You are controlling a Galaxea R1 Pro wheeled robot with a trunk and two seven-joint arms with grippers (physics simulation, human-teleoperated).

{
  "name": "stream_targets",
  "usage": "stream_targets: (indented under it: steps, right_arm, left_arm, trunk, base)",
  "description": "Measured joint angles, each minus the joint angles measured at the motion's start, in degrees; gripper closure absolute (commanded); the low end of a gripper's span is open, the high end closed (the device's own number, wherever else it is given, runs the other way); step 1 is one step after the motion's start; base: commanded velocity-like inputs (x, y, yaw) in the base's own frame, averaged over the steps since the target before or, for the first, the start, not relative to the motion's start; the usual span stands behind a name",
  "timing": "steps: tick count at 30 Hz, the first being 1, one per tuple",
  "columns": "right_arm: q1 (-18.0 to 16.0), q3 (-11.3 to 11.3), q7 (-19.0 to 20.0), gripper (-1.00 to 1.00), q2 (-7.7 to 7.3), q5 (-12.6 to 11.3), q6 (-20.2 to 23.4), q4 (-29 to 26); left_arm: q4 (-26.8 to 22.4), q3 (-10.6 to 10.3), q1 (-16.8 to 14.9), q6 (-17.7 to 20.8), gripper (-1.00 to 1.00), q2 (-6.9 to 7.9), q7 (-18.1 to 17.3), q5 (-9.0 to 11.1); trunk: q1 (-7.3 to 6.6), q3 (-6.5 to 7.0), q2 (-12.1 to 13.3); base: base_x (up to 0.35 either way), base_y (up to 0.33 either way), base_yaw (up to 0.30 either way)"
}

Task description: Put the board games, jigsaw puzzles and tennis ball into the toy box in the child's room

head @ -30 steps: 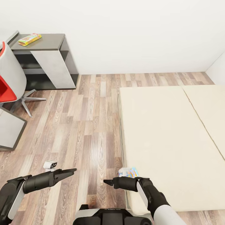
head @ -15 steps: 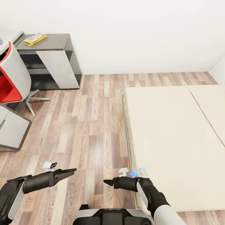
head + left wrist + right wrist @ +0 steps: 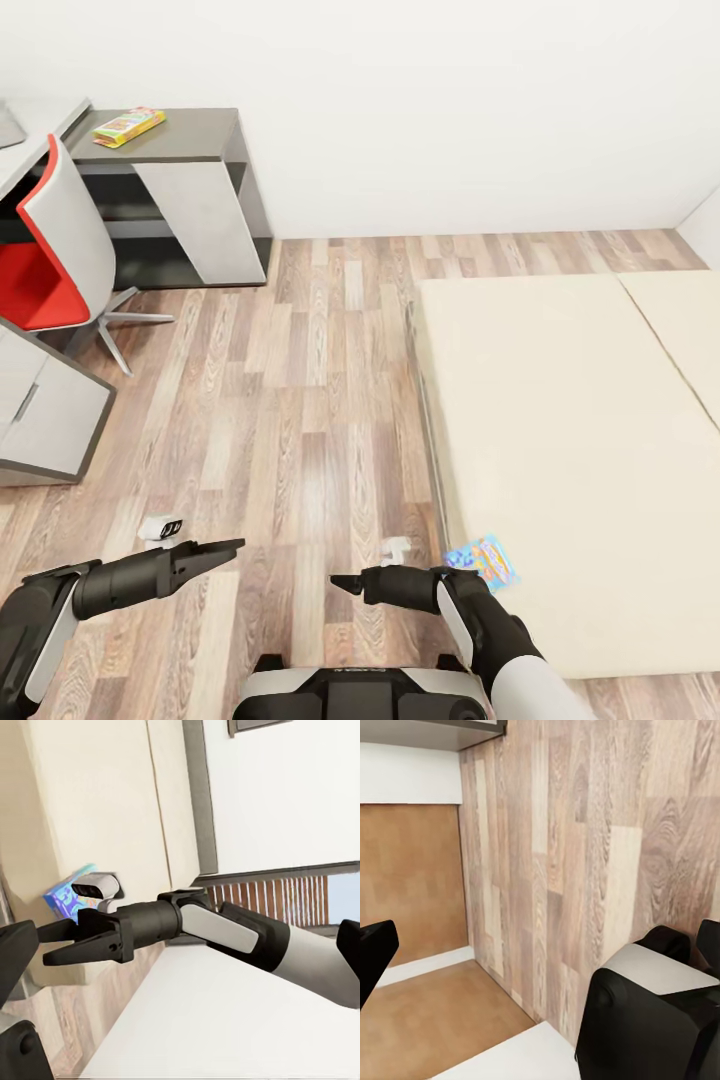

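We see a blue game [image 3: 483, 562] at the bed's [image 3: 570, 440] near edge. Another game [image 3: 129, 126] lies on the desk's [image 3: 190, 132] dark wing. Our left gripper [image 3: 222, 549] and right gripper [image 3: 345, 583] hold nothing, jaws nearly closed.

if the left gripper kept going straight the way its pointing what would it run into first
Probably the right gripper: the black left gripper points across the robot's front toward it, with bare wood-plank floor showing between them. Depth is unclear, so it might pass beside it.

Blue board game [image 3: 482, 561] flat on bed [image 3: 580, 440] edge, SKIP-BO game [image 3: 128, 126] on table [image 3: 190, 133]
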Motion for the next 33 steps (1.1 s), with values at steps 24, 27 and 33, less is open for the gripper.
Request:
stream_targets:
  steps: [24,27,33]
  right_arm:
    - [0.01,-0.05,-0.02,-1.00,-0.03,-0.02,-0.10,-0.01]
    - [0.02,-0.10,0.02,-1.00,-0.08,-0.02,-0.10,-0.02]
    - [0.09,-0.12,0.08,-1.00,-0.09,-0.01,-1.44,0.02]
  left_arm:
    - [0.00,2.40,-0.02,0.03,-1.00,0.00,-0.09,0.07]
    - [0.02,2.68,-0.02,0.03,-1.00,0.03,-0.10,0.08]
    - [0.03,3.62,-0.03,0.03,-1.00,0.07,-0.10,0.09]
  trunk:
    - [0.00,0.00,0.00]
    - [0.00,0.00,0.00]
    - [0.00,0.00,0.00]
  base:
    - [0.000,0.280,-0.248]
    - [0.000,0.118,-0.280]
    - [0.000,0.023,-0.280]
